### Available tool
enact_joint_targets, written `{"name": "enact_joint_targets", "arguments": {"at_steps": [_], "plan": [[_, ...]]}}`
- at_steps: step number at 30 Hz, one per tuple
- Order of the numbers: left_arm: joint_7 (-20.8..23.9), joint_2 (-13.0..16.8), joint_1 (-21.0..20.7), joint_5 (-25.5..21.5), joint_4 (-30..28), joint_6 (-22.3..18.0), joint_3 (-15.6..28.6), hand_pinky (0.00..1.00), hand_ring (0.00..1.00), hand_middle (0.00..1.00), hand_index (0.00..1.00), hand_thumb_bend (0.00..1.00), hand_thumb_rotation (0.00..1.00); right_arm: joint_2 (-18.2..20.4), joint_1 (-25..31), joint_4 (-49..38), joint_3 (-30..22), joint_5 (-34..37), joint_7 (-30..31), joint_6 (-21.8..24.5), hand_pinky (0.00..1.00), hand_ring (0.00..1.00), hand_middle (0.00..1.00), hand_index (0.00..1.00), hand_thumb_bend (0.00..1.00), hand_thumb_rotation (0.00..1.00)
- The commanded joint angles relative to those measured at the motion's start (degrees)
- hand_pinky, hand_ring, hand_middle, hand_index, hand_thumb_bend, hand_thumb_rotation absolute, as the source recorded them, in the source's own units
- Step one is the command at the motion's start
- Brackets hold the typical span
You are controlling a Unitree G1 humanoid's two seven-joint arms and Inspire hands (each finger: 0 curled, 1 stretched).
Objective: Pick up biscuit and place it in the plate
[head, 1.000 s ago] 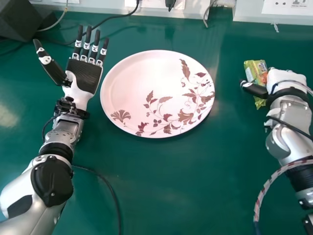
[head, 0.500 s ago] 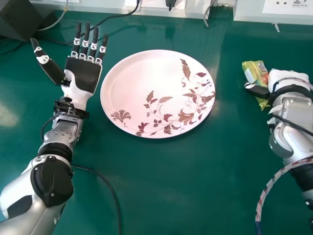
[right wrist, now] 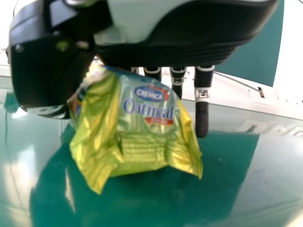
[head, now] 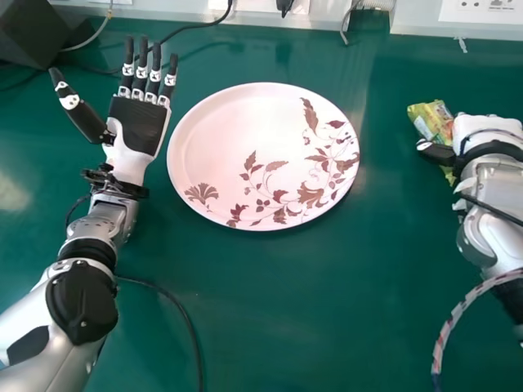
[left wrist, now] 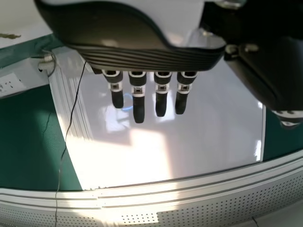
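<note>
Head view, from the left: the left robot hand (head: 137, 126) is palm up, fingers straight and spread, taking no part. Next comes the plate (head: 216, 122) on the green table (head: 270, 310), its delivery not yet made. Well apart, farther right, the biscuit packet (head: 430, 121) looks clamped between thumb and fingers of the right robot hand (head: 486, 131). So the grasp seems done; whether the packet is fully lifted, I can't tell. Carrying it across, lowering and releasing are left.

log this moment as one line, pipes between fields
right hand: pinching biscuit packet, right of plate | left hand: open, left of plate | status: biscuit packet not yet on plate
</note>
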Motion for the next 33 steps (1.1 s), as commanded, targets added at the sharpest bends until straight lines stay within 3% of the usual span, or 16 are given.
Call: {"name": "enact_joint_targets", "arguments": {"at_steps": [1, 4, 7, 10, 17, 18, 20, 23, 33], "plan": [[-0.57, 0.84, 0.77, -0.01, 0.56, -0.07, 0.12, 0.98, 0.88, 0.96, 0.97, 1.0, 0.42, -0.96, 0.65, -1.31, -0.87, -0.35, -0.73, -0.06, 0.53, 0.61, 0.81, 0.99, 0.62, 0.0], [-0.42, 0.83, 0.65, -0.15, 0.63, -0.27, 0.25, 0.96, 0.87, 0.96, 0.96, 1.0, 0.42, -0.92, 0.72, -2.04, -1.15, -0.42, -0.78, -0.03, 0.52, 0.49, 0.78, 0.97, 0.49, 0.0], [0.78, 0.7, 0.45, -1.09, 0.76, 0.45, 1.01, 0.97, 0.88, 0.96, 0.96, 1.0, 0.42, -0.85, 0.68, -2.9, -1.35, -0.51, -0.28, 0.26, 0.5, 0.47, 0.75, 0.96, 0.48, 0.0], [2.19, 0.72, 0.28, -2.0, 0.88, 1.8, 1.83, 0.96, 0.88, 0.96, 0.96, 1.0, 0.42, -0.94, 0.56, -3.79, -1.19, -1.02, 0.52, 0.33, 0.41, 0.52, 0.74, 0.93, 0.43, 0.0], [3.58, 0.96, 0.03, -2.74, 1.03, 2.86, 2.05, 0.96, 0.88, 0.95, 0.96, 1.0, 0.42, -1.03, 0.67, -5.71, -1.46, -1.38, 1.09, 0.25, 0.41, 0.52, 0.69, 0.91, 0.42, 0.0], [4.19, 0.92, -0.02, -3.04, 1.08, 3.08, 2.27, 0.97, 0.88, 0.95, 0.96, 1.0, 0.43, -1.06, 0.71, -5.93, -1.5, -1.36, 1.09, 0.18, 0.41, 0.51, 0.58, 0.9, 0.45, 0.0], [4.8, 0.89, -0.04, -3.37, 1.13, 3.59, 2.45, 0.97, 0.87, 0.95, 0.96, 1.0, 0.43, -1.05, 0.61, -6.14, -1.51, -1.4, 1.36, 0.25, 0.41, 0.5, 0.52, 0.86, 0.46, 0.0], [4.39, 1.01, 0.05, -3.18, 1.1, 4.15, 2.22, 0.98, 0.88, 0.96, 0.96, 1.0, 0.44, -1.09, 0.41, -6.49, -1.6, -1.52, 1.97, 0.43, 0.38, 0.45, 0.53, 0.79, 0.46, 0.0], [5.37, 1.26, -0.07, -3.23, 1.2, 4.57, 2.46, 0.94, 0.86, 0.95, 0.96, 1.0, 0.42, -1.4, 0.02, -7.61, -2.79, -2.06, 2.67, -0.08, 0.36, 0.44, 0.52, 0.68, 0.46, 0.0]]}}
